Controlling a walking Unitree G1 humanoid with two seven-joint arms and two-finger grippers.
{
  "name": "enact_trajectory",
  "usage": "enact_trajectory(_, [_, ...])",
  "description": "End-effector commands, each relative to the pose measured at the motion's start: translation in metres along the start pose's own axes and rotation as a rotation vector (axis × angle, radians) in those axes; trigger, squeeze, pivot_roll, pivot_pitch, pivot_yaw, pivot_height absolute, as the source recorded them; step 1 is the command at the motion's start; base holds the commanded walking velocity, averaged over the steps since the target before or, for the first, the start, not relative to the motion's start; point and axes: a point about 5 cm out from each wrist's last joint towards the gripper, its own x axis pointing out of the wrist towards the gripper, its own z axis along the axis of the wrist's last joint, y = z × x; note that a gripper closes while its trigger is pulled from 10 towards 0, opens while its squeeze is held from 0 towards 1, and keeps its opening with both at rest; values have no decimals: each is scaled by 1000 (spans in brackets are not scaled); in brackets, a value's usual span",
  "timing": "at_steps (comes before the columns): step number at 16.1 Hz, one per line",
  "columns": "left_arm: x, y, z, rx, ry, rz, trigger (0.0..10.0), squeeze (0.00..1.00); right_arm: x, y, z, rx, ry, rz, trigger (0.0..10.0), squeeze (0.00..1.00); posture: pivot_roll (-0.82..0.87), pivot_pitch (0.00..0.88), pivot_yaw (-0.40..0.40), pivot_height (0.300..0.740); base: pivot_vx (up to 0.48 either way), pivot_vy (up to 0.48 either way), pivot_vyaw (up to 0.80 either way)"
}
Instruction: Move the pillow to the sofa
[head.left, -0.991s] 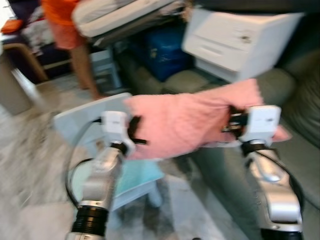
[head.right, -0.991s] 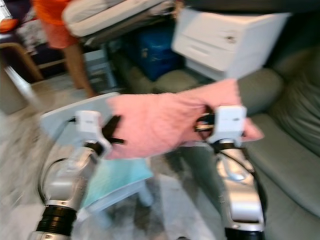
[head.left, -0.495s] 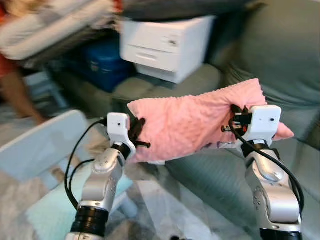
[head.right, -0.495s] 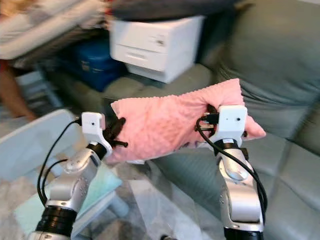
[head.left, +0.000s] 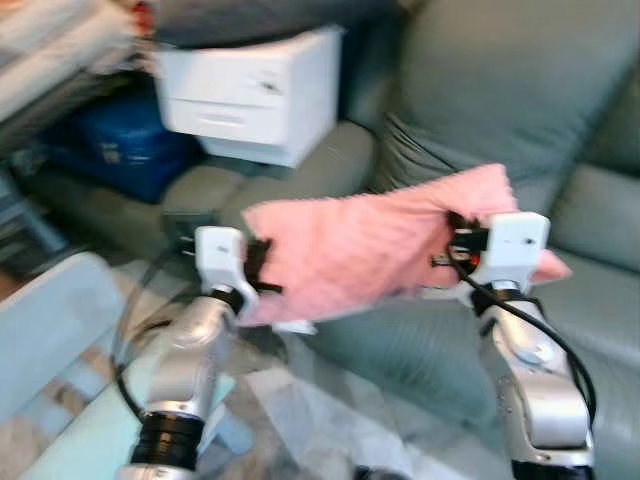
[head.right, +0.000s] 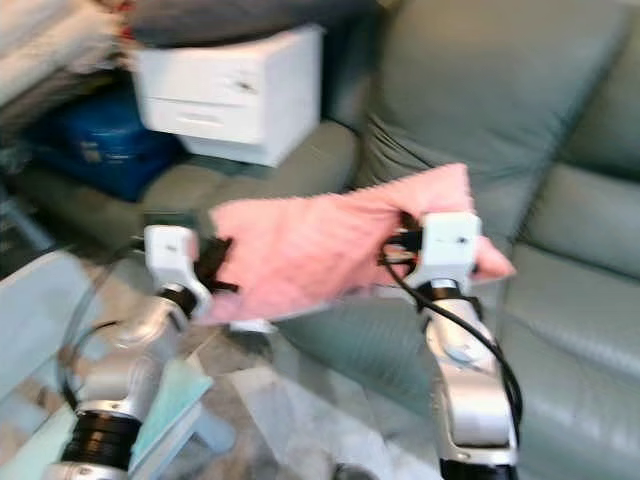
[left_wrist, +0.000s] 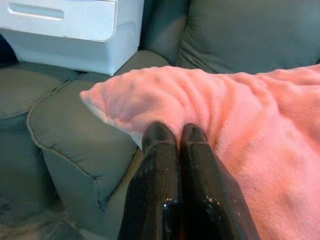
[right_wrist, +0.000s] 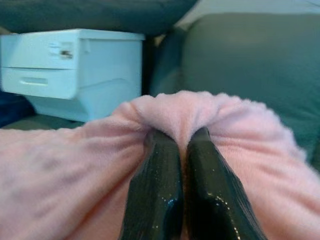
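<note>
In your left eye view the pink pillow (head.left: 375, 245) hangs in mid-frame, stretched between your two arms above the front edge of the grey-green sofa (head.left: 500, 90); your left gripper (head.left: 262, 268) pinches the middle of its left edge and your right gripper (head.left: 452, 248) grips it near the right end, with a pink corner poking out past the white wrist housing; a white drawer unit (head.left: 255, 95) sits on the sofa's armrest in the upper left, a blue box (head.left: 110, 140) lies left of it, and a pale blue stool (head.left: 50, 330) fills the lower left corner; the whole picture is somewhat blurred. In your right eye view the same scene sits further left; the pillow (head.right: 320, 250) spans the centre, the sofa cushions (head.right: 560, 220) rise to the right, and marbled floor (head.right: 300, 420) shows at the bottom between the arms. In your left wrist view the two black fingers (left_wrist: 162, 185) are pressed together with their tips against the pillow's edge, clamping the pink fabric; the sofa seat lies beneath and the drawer unit is at the top left of the frame. In your right wrist view the fingers (right_wrist: 157, 190) are clenched on a bunched fold of the pillow, with the drawer unit at the upper left and the sofa back at the upper right.
</note>
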Motion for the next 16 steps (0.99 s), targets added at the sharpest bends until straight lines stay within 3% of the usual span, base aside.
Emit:
enact_trajectory(1, [3,-5,-1,2,9,-11,10000,0,-1,-4,10,-3,-39,-11,10000,0,-207,54,78,740,0,0,-800])
enact_trajectory(13, [7,-5,-1,20,14,-1,10000,0,-2,-4,11,-5,-41,-20,10000,0,-216,60,83,740,0,0,-800])
enact_trajectory(16, [8,-4,0,19,19,-10,10000,0,-2,-3,11,-4,-46,-15,10000,0,-215,59,89,740,0,0,0])
